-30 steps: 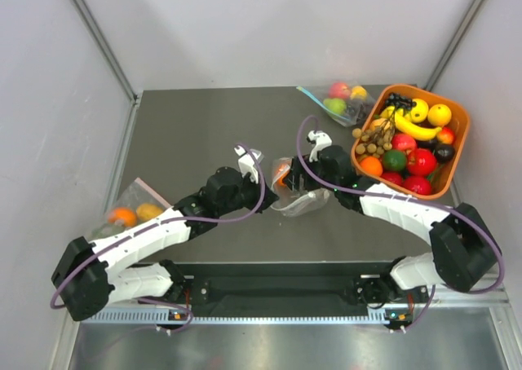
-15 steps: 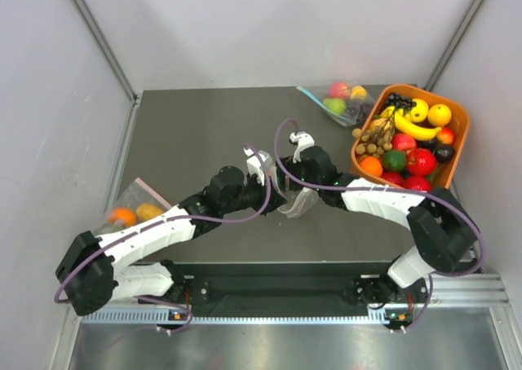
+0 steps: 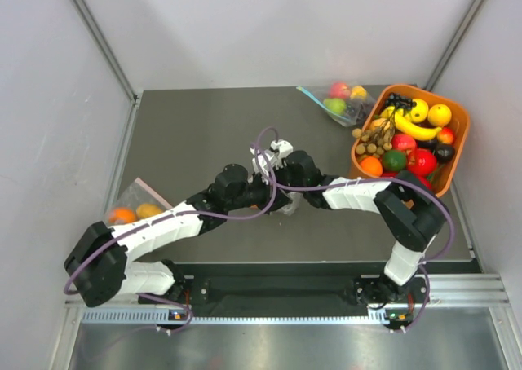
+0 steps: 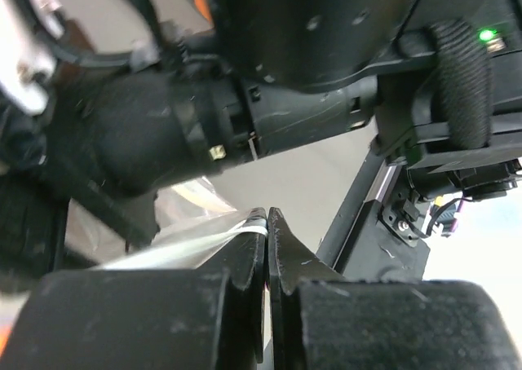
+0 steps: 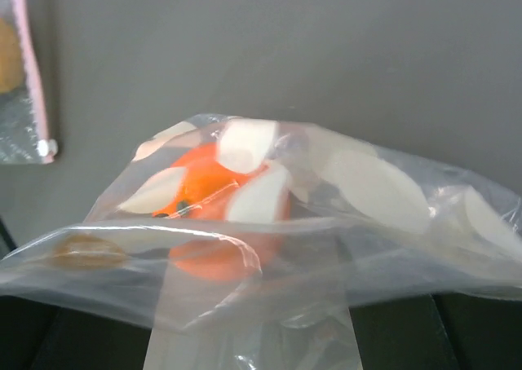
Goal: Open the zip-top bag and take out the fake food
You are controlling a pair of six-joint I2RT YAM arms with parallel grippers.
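Observation:
The zip-top bag (image 5: 342,182), clear with white polka dots, hangs close in front of my right wrist camera, off the table. An orange ball (image 5: 204,191) of the fake food shows inside it, and a tan-brown patch (image 5: 81,252) lies at its left. My left gripper (image 4: 267,219) is shut on a thin edge of the bag (image 4: 188,240). My right gripper (image 3: 283,173) is open at the bag; its fingers are hidden behind the film. In the top view both grippers meet at the table's middle, left gripper (image 3: 263,181), and only a scrap of bag (image 3: 287,204) shows.
An orange basket (image 3: 459,154) full of toy fruit stands at the right. A clear bag with a blue strip (image 3: 338,101) lies behind it on the left. A pink-edged bag (image 3: 134,209) with orange fruit lies at the left edge, also in the right wrist view (image 5: 24,77).
Both grippers have come together, the right one moving left. The bag, spread between them before, is now bunched and mostly hidden under the two wrists.

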